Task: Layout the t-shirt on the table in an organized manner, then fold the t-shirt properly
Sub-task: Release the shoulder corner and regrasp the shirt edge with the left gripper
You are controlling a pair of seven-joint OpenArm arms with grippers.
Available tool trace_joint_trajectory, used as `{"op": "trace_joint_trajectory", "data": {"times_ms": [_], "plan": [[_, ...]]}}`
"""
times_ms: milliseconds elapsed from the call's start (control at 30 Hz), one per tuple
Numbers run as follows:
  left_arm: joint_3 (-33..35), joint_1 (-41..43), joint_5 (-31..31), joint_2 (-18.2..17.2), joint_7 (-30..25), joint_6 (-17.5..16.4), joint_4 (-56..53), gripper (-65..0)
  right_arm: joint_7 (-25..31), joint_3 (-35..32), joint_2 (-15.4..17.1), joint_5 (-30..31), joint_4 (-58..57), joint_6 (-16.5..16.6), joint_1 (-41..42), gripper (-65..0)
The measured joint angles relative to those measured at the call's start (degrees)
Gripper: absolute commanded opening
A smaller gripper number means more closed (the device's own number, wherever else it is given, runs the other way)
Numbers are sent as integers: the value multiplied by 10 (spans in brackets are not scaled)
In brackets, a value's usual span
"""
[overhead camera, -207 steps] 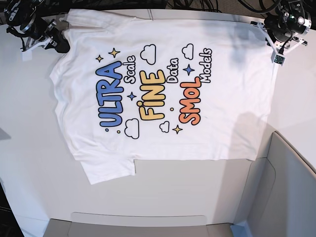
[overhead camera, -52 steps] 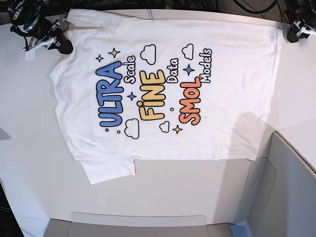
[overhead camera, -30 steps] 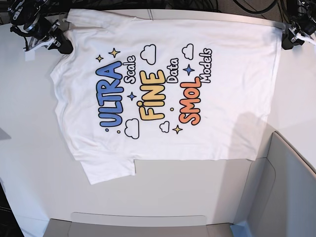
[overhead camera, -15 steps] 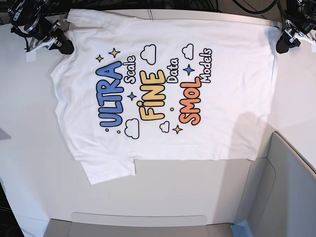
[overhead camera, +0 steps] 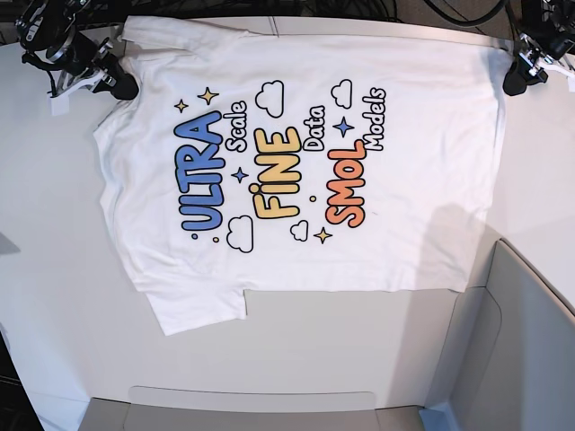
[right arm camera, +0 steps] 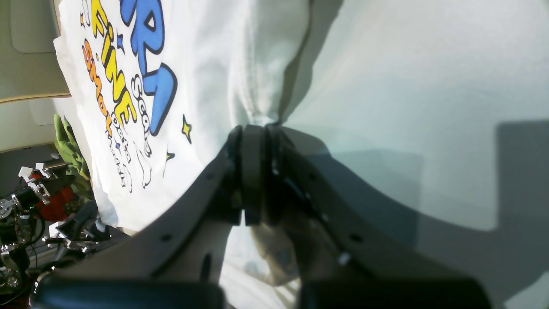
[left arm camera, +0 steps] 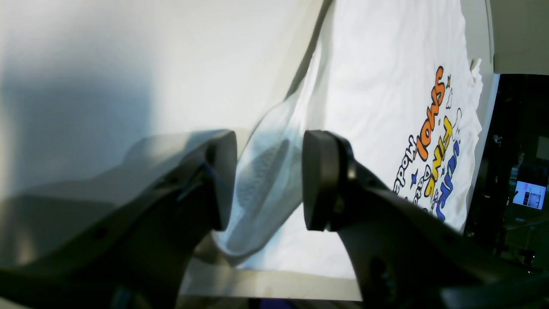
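Note:
The white t-shirt (overhead camera: 296, 171) lies spread print-up on the white table (overhead camera: 54, 269), collar side to the left. My right gripper (overhead camera: 123, 88) sits at the shirt's upper left corner. In the right wrist view it (right arm camera: 253, 141) is shut, pinching a bunched fold of the t-shirt (right arm camera: 214, 64). My left gripper (overhead camera: 512, 85) is at the shirt's upper right hem corner. In the left wrist view its jaws (left arm camera: 268, 184) stand apart, with a raised loose fold of the t-shirt (left arm camera: 386, 86) between the pads.
A grey panel (overhead camera: 530, 341) lies at the lower right and another grey panel (overhead camera: 252, 409) along the front edge. Black cables (overhead camera: 359, 9) run behind the table's far edge. Bare table (overhead camera: 359, 341) shows below the shirt.
The left gripper's jaws have spread apart at the hem corner and it has shifted slightly up and right. The right gripper has nudged a little to the right, still holding the shirt.

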Motion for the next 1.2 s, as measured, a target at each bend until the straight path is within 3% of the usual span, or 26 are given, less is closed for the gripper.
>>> {"op": "trace_joint_trajectory", "data": {"times_ms": [800, 1200], "plan": [[2, 11, -50, 1, 2, 2, 0, -350, -4, -1, 7, 4, -3, 0, 0, -650], [2, 23, -54, 5, 7, 6, 70, -350, -4, -1, 7, 4, -3, 0, 0, -650]]}}
